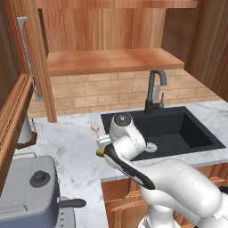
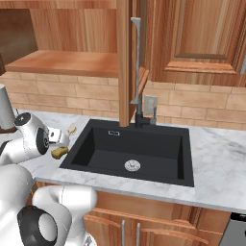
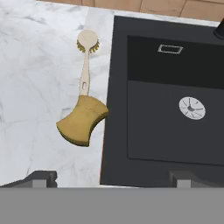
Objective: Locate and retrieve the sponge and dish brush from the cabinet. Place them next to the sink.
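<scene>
Both sponge [image 3: 83, 120] and dish brush [image 3: 85, 61] lie beside the sink [image 3: 166, 105], gripper [image 3: 111, 177] released and empty, so you lift straight up, clear of them.

Sponge [image 3: 82, 120] on marble counter [image 3: 35, 78] beside sink [image 3: 166, 87] — dish brush [image 3: 86, 59] handle apparently touching sponge's top edge.
</scene>
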